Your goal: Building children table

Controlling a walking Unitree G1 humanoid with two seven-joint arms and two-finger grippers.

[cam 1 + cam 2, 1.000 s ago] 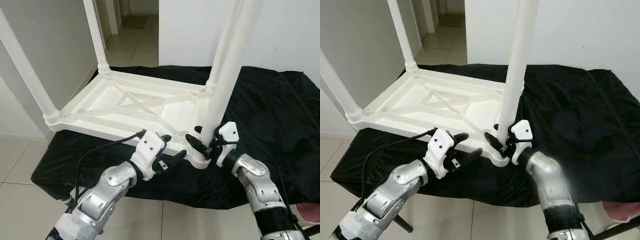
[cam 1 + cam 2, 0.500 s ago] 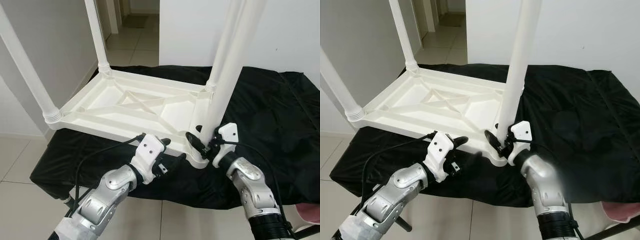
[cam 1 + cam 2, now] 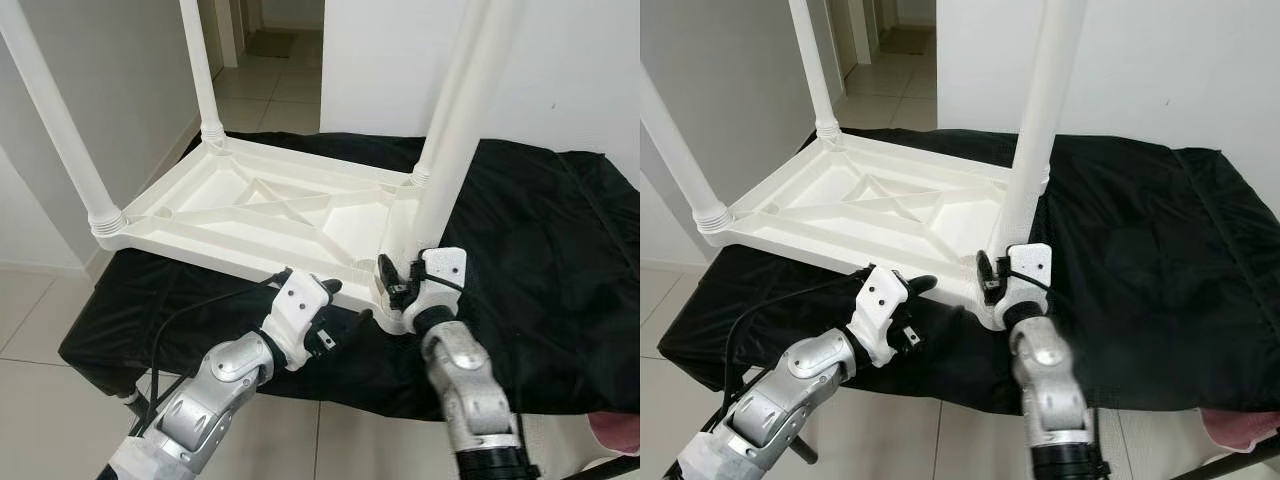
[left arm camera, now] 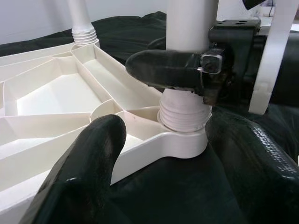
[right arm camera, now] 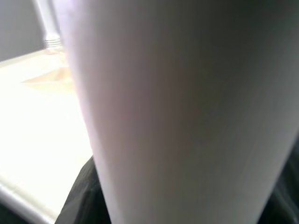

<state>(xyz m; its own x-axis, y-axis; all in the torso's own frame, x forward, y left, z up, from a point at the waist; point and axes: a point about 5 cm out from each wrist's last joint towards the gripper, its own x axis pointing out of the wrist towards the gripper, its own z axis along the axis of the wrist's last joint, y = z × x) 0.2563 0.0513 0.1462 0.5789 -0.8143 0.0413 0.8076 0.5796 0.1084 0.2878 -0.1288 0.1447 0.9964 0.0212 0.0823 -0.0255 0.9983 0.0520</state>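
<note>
**On a black-draped surface, a child's table lies belly-up as I grip its near leg**

Across the black cloth (image 3: 540, 230), the white plastic children's table (image 3: 270, 215) lies upside down, its ribbed underside facing up and its legs standing upright from the corner sockets. My right gripper (image 3: 400, 283) is at the near right corner, its black fingers (image 4: 163, 70) clamped around the near right leg (image 3: 455, 130) just above the threaded collar where the leg meets its socket. From my right wrist, that leg is a pale blur pressed close to the lens, so I judge the grip mainly from my left wrist camera. My left gripper (image 3: 345, 305) hovers just beside the same corner, at the table's near edge, with its two fingers spread apart: one lies over the rim of the tabletop, the other over the cloth below it, and neither appears to be holding anything. Further back, the far left leg (image 3: 200, 70) and the near left leg (image 3: 60, 120) rise from their corners. Beyond the cloth, pale floor tiles (image 3: 270, 95) run toward a doorway.
</note>
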